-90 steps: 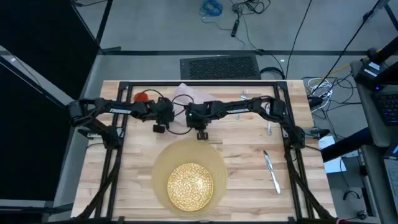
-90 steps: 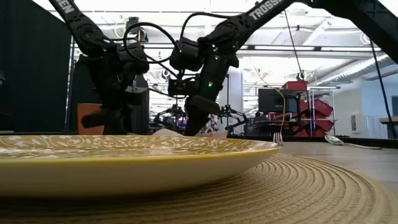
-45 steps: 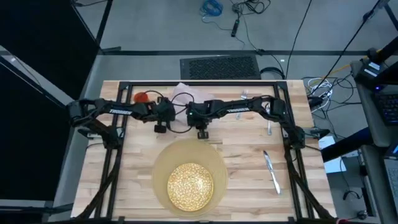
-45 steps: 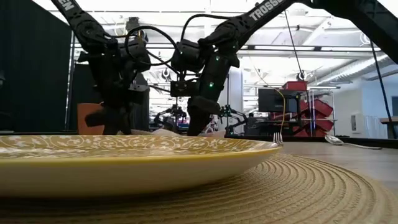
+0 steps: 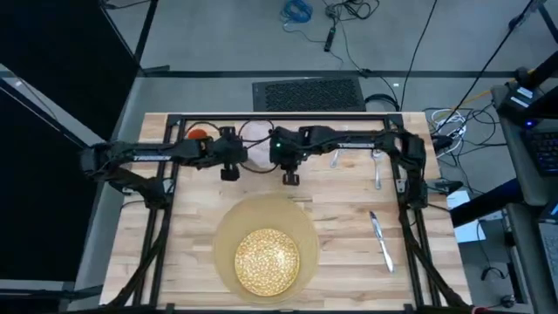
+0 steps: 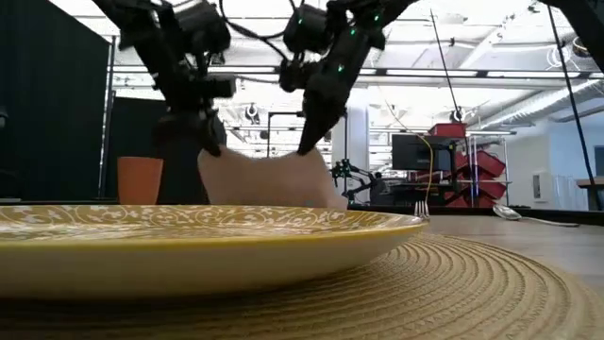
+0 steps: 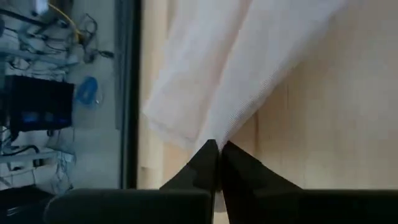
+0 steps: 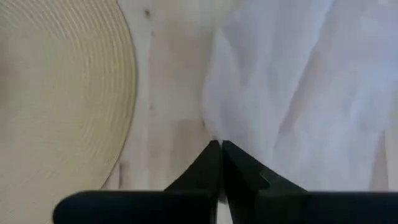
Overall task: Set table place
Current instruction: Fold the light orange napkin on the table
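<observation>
On the table (image 5: 340, 218), the mat (image 5: 266, 240) and plate (image 5: 266, 260) sit near us while we hoist the napkin (image 6: 269, 179) behind them, left gripper (image 7: 217, 149) and right gripper (image 8: 219, 148) each pinched tight on a top corner, so the cloth hangs spread between our fingers.

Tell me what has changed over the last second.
Both grippers rose, lifting the napkin off the table; it now hangs spread between them. The left gripper and right gripper are each shut on an edge of it. The mat, plate, knife, fork and orange cup stayed put.
</observation>
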You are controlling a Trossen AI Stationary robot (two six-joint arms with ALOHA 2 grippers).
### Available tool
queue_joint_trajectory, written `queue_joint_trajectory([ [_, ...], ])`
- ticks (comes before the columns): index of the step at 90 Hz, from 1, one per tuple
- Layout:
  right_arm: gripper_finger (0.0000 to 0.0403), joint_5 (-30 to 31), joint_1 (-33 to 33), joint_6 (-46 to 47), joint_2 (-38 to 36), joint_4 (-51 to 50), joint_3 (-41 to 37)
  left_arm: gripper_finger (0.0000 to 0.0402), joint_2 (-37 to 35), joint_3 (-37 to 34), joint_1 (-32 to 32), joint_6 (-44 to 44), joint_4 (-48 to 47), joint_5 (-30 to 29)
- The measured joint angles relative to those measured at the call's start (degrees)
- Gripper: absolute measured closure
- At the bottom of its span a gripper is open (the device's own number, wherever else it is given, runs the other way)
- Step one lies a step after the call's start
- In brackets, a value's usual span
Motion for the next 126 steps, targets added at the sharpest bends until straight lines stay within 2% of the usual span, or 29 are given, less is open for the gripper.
queue_joint_trajectory([
  [24, 0.0403, 0.02, 1.73, 2.88, -1.14, -6.98, 0.13, 0.0401, -3.70, 0.45, -2.03, -5.89, -4.55, 0.58],
  [52, 0.0403, 0.13, 2.18, 3.71, -1.46, -4.04, -0.02, 0.0401, -3.77, 0.43, -2.84, -6.17, -4.81, -0.39],
  [62, 0.0397, 3.34, 2.29, 3.56, -1.46, -2.47, -0.02, 0.0401, -3.77, 0.43, -2.84, -6.60, -4.77, -0.39],
  [71, 0.0372, 4.73, 2.38, 2.36, -1.51, -0.83, -0.02, 0.0401, -3.77, 0.41, -2.84, -7.19, -4.68, -0.37],
  [83, 0.0316, 5.46, 2.12, 1.53, -1.53, -0.13, 0.70, 0.0401, -3.77, 0.41, -2.84, -7.66, -4.64, -0.36],
  [95, 0.0257, 11.01, 2.10, 3.46, -1.57, -2.08, 2.59, 0.0401, -3.77, 0.41, -2.82, -7.66, -4.61, -0.36],
  [102, 0.0231, 12.13, 2.10, 5.49, -1.59, -4.86, 3.60, 0.0401, -3.77, 0.41, -2.77, -7.69, -4.58, -0.64],
  [113, 0.0211, 10.99, 3.55, 10.96, -1.42, -8.39, 3.63, 0.0401, -3.77, 0.41, -2.77, -7.70, -4.57, -2.08],
  [126, 0.0212, 10.62, 7.55, 13.64, -0.17, -7.61, 3.61, 0.0401, -3.77, 0.41, -2.77, -7.70, -4.47, -2.11],
])
